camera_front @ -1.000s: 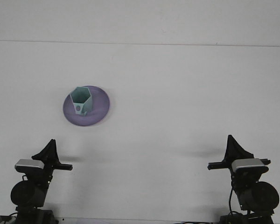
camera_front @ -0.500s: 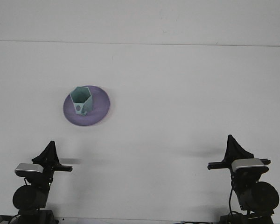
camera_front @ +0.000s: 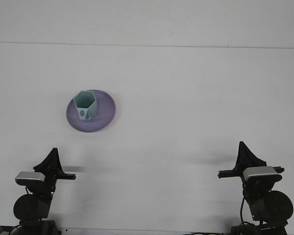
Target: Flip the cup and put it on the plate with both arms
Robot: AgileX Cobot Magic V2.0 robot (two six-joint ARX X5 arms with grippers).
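White surface (camera_front: 186, 98) fills my view, meeting a pale wall at the far edge. At the near left my left gripper (camera_front: 53, 155) sits folded low over its base, black tip pointing forward, and I cannot tell how its jaws stand; well beyond it, left of centre, the teal cup (camera_front: 85, 105) stands mouth-up on the purple plate (camera_front: 104, 111). At the near right my right gripper (camera_front: 245, 152) is folded the same way, holding nothing, its jaws equally unreadable.
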